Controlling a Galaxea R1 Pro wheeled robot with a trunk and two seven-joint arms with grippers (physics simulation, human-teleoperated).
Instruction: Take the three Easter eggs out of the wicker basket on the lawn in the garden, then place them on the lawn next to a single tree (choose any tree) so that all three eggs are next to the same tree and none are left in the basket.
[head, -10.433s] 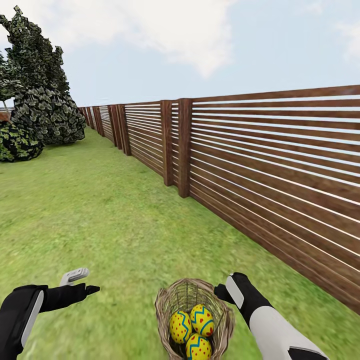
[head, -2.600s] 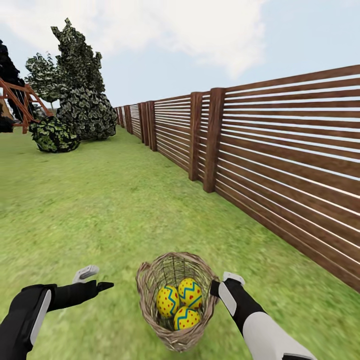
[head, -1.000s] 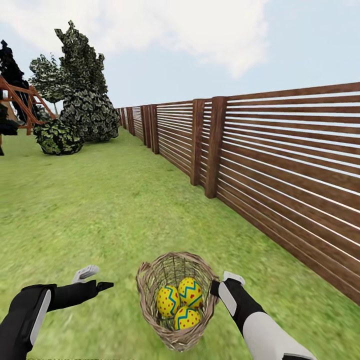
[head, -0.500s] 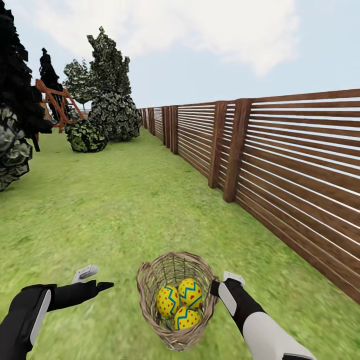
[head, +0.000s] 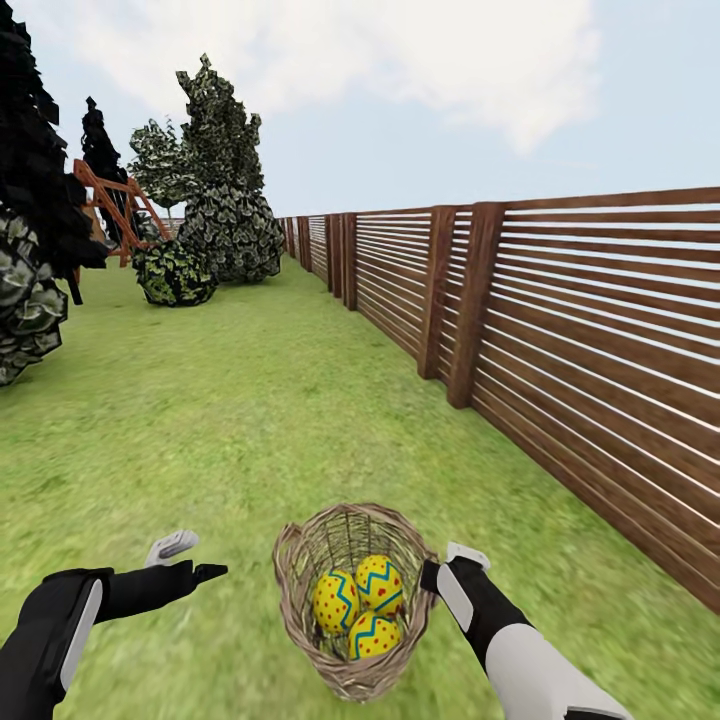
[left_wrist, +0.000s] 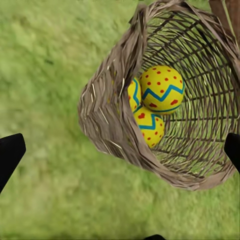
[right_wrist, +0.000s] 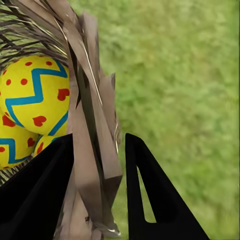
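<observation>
While the wicker basket (head: 352, 598) hangs tilted above the lawn (head: 230, 430), its rim sits clamped between the two fingers of the right end effector (head: 440, 572), which is closed on the basket wall; the right wrist view shows one dark finger (right_wrist: 37, 195) inside the weave and the other (right_wrist: 152, 195) outside it

Contents of basket: three Easter eggs (head: 361, 605), yellow with red dots and blue-green zigzag bands, lying together and touching against the lower wall; two sit side by side, the third just below them. All three are inside the basket, none on the grass. The left wrist view looks into the basket mouth (left_wrist: 165, 95) and shows the eggs (left_wrist: 161, 91) stacked against one another

Left end effector (head: 195, 560): held apart from the basket, to its left, above the grass, fingers spread wide with nothing between them; the pale wrist camera and one dark finger (head: 205, 574) show in the head view

Surroundings: brown slatted wooden fence (head: 560, 330) running along the right side and receding into the distance. Tree (head: 222, 190) with dark, pale-speckled foliage standing far ahead beside the fence, well apart from the basket. Round shrub (head: 174, 272) just beside that tree. Reddish wooden frame (head: 108, 200) further left. Dark foliage (head: 30, 200) at the left edge. Sky with white cloud above
</observation>
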